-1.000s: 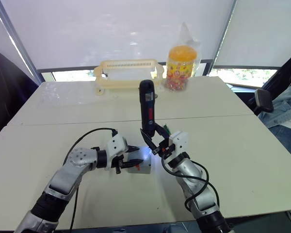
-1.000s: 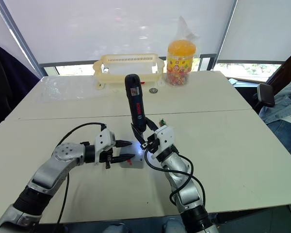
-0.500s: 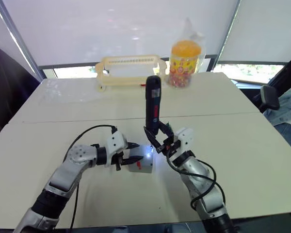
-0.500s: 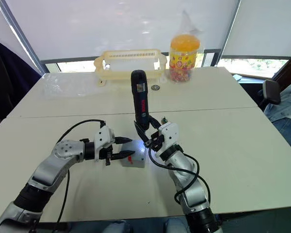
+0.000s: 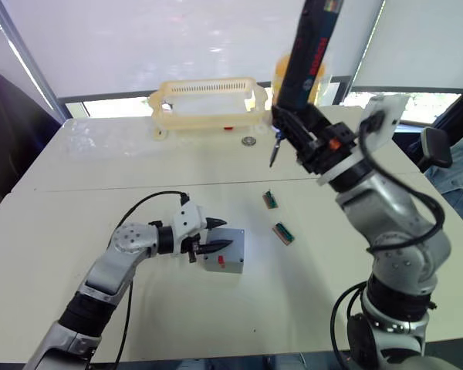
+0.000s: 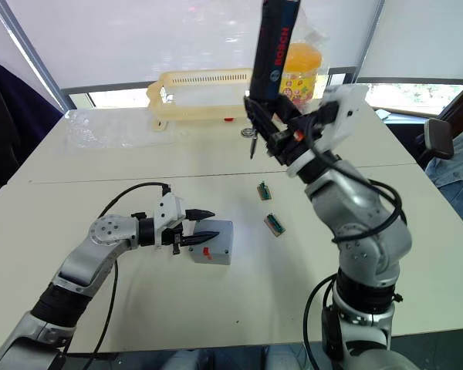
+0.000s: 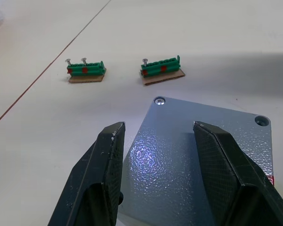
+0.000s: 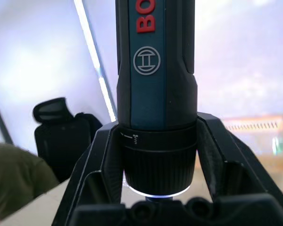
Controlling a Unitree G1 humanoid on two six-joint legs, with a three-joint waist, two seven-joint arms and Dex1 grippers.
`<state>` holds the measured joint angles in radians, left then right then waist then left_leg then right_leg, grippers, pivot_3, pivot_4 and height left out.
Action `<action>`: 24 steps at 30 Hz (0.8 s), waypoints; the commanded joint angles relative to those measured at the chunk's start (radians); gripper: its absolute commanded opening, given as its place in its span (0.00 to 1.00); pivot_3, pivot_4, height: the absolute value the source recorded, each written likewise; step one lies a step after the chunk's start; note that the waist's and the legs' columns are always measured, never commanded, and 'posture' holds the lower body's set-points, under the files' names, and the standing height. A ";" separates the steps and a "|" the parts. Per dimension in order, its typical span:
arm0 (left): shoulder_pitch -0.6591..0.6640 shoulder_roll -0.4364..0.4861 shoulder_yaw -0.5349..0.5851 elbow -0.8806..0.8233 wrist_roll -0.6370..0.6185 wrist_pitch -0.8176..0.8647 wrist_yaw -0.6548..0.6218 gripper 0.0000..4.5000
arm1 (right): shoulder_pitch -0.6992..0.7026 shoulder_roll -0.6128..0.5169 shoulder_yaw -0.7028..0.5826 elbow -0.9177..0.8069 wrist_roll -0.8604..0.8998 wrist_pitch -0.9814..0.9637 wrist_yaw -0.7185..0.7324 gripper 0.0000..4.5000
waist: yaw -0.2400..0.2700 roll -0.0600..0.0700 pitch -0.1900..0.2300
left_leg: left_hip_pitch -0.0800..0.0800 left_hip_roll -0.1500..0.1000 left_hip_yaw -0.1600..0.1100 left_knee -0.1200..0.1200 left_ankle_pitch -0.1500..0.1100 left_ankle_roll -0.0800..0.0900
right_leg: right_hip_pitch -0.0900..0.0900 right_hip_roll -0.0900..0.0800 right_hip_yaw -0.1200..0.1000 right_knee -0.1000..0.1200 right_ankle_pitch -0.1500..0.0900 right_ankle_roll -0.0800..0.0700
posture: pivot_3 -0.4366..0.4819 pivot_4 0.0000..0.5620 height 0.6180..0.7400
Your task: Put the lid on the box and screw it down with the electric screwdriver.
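Note:
The grey box [image 5: 218, 265] sits on the near table with the flat grey lid [image 7: 179, 160] on top; a screw head shows in only one lid corner. My left gripper [image 5: 218, 234] is open, its fingers spread just over the lid's near-left part. My right gripper [image 5: 297, 123] is raised high above the table's far middle, shut on the electric screwdriver [image 5: 307, 54], which stands upright with its bit [image 5: 274, 154] pointing down. The right wrist view shows the black fingers [image 8: 101, 155] clamping its collar.
Two green screw holders [image 5: 271, 200] [image 5: 282, 233] lie right of the box. A cream basket [image 5: 208, 104], a small metal ring [image 5: 249, 141] and an orange-lidded candy jar [image 6: 302, 73] stand at the back. A person sits at the far right edge [image 5: 459, 166].
My right arm has lifted the screwdriver up and away from the box, toward the back right. The two green holders are now uncovered. The left gripper stays at the box.

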<state>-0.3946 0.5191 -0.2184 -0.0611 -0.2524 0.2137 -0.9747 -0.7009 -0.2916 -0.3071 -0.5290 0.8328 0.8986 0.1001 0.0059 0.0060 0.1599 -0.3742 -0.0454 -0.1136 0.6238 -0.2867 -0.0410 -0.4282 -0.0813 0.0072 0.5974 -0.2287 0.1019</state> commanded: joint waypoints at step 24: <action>0.204 0.263 0.202 -0.487 -0.296 0.451 0.038 0.52 | 0.132 -0.785 0.088 0.611 0.465 0.716 0.016 0.40 | -0.016 -0.002 0.032 | -0.019 0.001 0.014 0.015 -0.005 0.008 | -0.015 0.000 0.001 0.003 0.002 0.003 | 0.48 0.27 1.00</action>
<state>-0.1970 0.7810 -0.0522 -0.5158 -0.5363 0.6680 -0.9494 -0.5547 -1.0664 -0.1725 0.1192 1.2688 1.6079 0.1278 -0.0104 0.0039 0.1919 -0.3936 -0.0446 -0.0997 0.6407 -0.2913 -0.0328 -0.4427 -0.0813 0.0084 0.6015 -0.2265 0.1054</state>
